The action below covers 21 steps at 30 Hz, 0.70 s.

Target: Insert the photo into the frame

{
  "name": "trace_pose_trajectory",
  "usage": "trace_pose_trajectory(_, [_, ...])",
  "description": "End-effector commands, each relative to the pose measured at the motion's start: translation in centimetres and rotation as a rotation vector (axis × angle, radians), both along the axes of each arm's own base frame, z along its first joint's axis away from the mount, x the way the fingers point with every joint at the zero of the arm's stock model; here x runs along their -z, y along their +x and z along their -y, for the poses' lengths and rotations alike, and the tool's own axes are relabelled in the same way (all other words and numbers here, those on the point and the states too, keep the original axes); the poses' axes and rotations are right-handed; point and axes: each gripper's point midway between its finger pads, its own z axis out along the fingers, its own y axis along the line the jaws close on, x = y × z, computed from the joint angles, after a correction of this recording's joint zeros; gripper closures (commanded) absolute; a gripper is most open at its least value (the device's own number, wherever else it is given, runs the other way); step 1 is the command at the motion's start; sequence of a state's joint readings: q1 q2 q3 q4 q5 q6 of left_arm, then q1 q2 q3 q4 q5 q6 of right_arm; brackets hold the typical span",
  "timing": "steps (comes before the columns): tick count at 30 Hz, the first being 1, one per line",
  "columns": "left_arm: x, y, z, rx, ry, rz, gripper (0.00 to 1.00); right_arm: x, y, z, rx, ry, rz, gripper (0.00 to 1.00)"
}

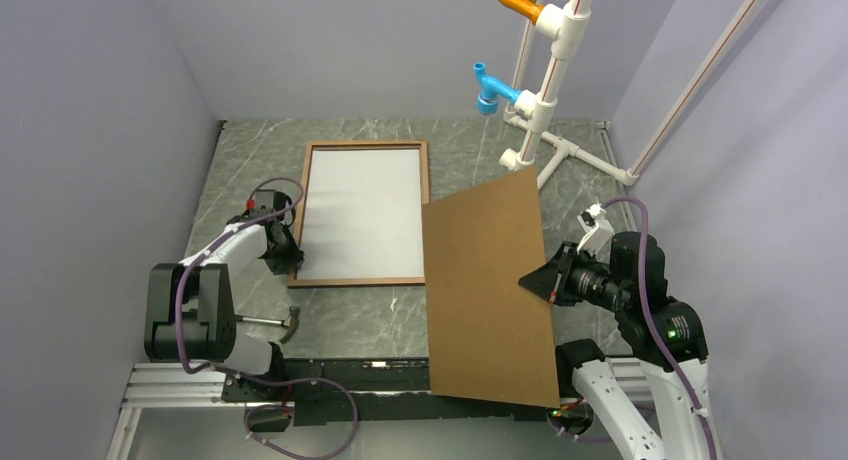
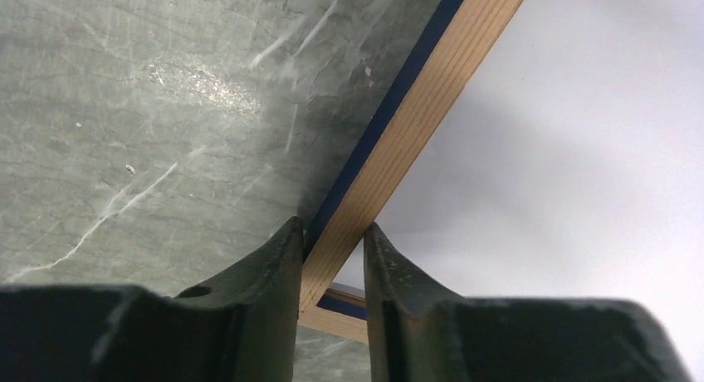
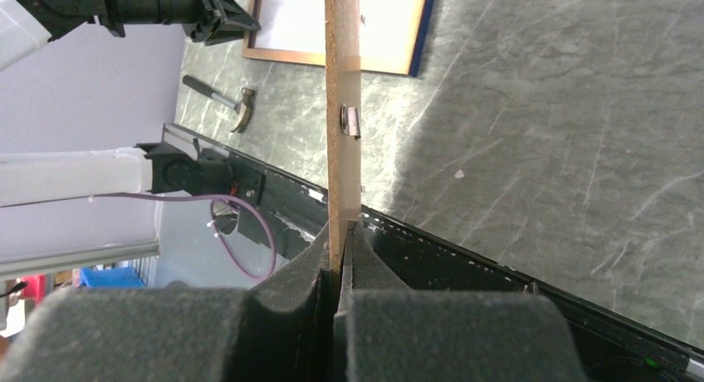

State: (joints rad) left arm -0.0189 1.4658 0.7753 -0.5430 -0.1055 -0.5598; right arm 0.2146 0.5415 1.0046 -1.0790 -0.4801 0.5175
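Fingers (image 2: 266, 274) of the left gripper (image 2: 332, 231) straddle the left rail of the frame (image 2: 419, 120). The frame is a large thin-railed rectangle of pale brown wood with a dark navy outer edge, lying flat on the grey-green marbled table (image 2: 124, 108). The jaws stand partly apart, only as wide as the rail. Both tips look to touch it, so I judge it pinched, close to the frame's near-left corner. Just in front of that arm lies a small steel hammer (image 1: 286, 323), untouched.

Inside the rails sits the photo (image 1: 362, 215), a large rectangular sheet showing only plain white, so the picture side is presumably down. It looks seated already.

To the right, a plain brown rectangular backing board (image 1: 485, 290) is held tilted. Its left edge is just beside or over the frame's right rail; I cannot tell which. The right gripper (image 3: 340, 237) is clamped tight on the board's right edge, its foam pads (image 3: 274, 315) pressed to both faces. A small metal clip (image 3: 351, 120) shows on the board. Beyond stands a white pipe stand (image 1: 545, 100) with orange and blue fittings.

As I read it, the step in hand is closing the back over the seated print. The next move calls for swinging the board left, squaring it with the rails and lowering it flat. Meanwhile the left hold keeps the frame from sliding. The inner left finger would need to clear first.
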Motion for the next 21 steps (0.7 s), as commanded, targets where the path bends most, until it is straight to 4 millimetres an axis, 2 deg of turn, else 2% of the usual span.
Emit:
trace_pose_trajectory(1, [0.9,-0.3,1.7,0.065,-0.061,0.024,0.74,-1.3,-3.6,-2.2,-0.14,0.135,-0.105,1.0])
trace_pose_trajectory(5, [0.9,-0.9,3.0,0.107,-0.062,0.024,0.82,-2.3,-3.7,-2.9,-0.177,0.179,-0.079,1.0])
trace_pose_trajectory(13, [0.4,-2.4,7.2,0.211,-0.047,0.018,0.98,-2.6,-3.6,-3.6,-0.213,0.224,-0.082,1.0])
trace_pose_trajectory(21, [-0.3,-5.3,10.7,0.289,-0.016,-0.001,1.0,-3.0,-3.5,-3.9,-0.231,0.244,-0.069,1.0])
